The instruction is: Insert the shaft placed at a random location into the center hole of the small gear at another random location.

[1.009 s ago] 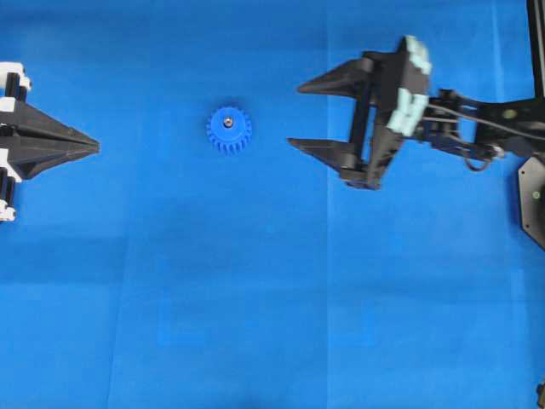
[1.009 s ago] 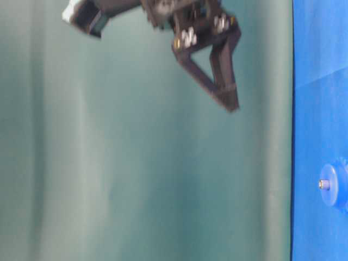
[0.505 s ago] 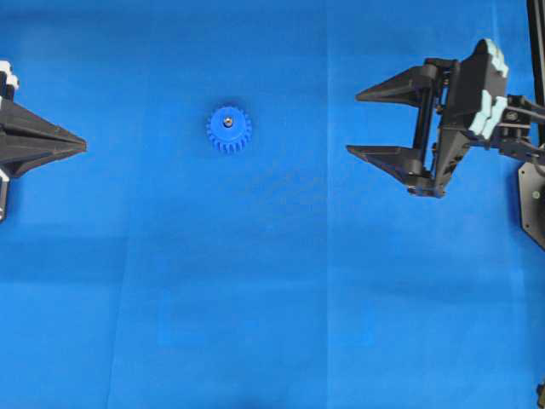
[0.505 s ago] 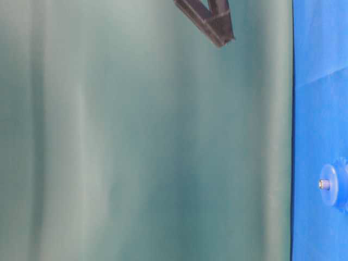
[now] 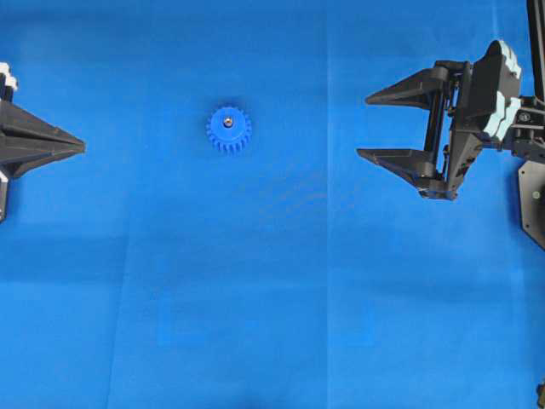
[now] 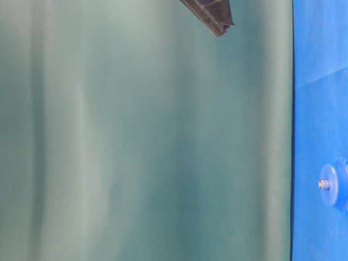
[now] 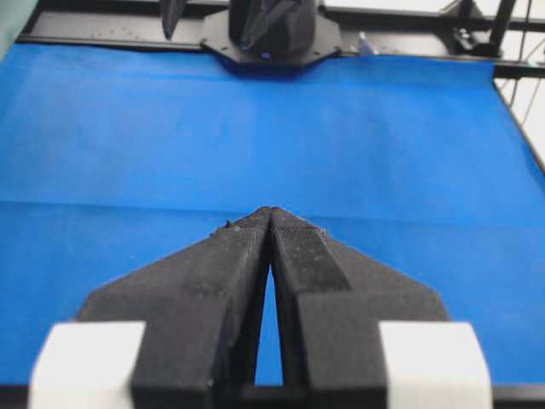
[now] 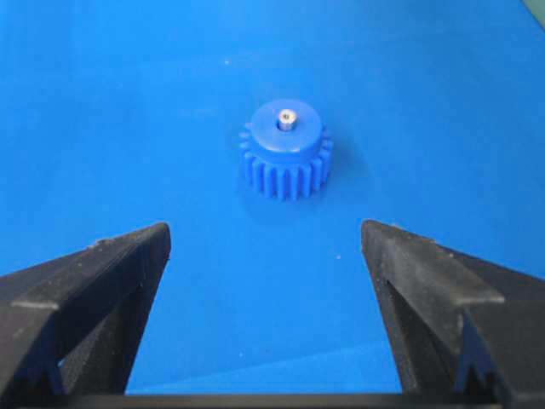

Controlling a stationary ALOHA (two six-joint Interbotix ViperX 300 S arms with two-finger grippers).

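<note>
Looks like we're done; shaft (image 8: 286, 118) sits upright in the gear (image 8: 285, 152) mid-sheet, so right gripper (image 5: 371, 126) hangs spread wide and empty, well clear, left gripper (image 7: 271, 213) pinched together on nothing.

Seen at the right edge: small gear (image 6: 330, 185) on blue sheet (image 6: 318, 81), shaft (image 6: 323, 184) standing out of its hub. Black finger tip (image 6: 215, 15) at the top, before green backdrop (image 6: 136, 141).

One small gear (image 5: 228, 129) — one shaft (image 8: 287, 118) — two claws: left claw (image 5: 78, 146), right claw (image 5: 364, 127).
</note>
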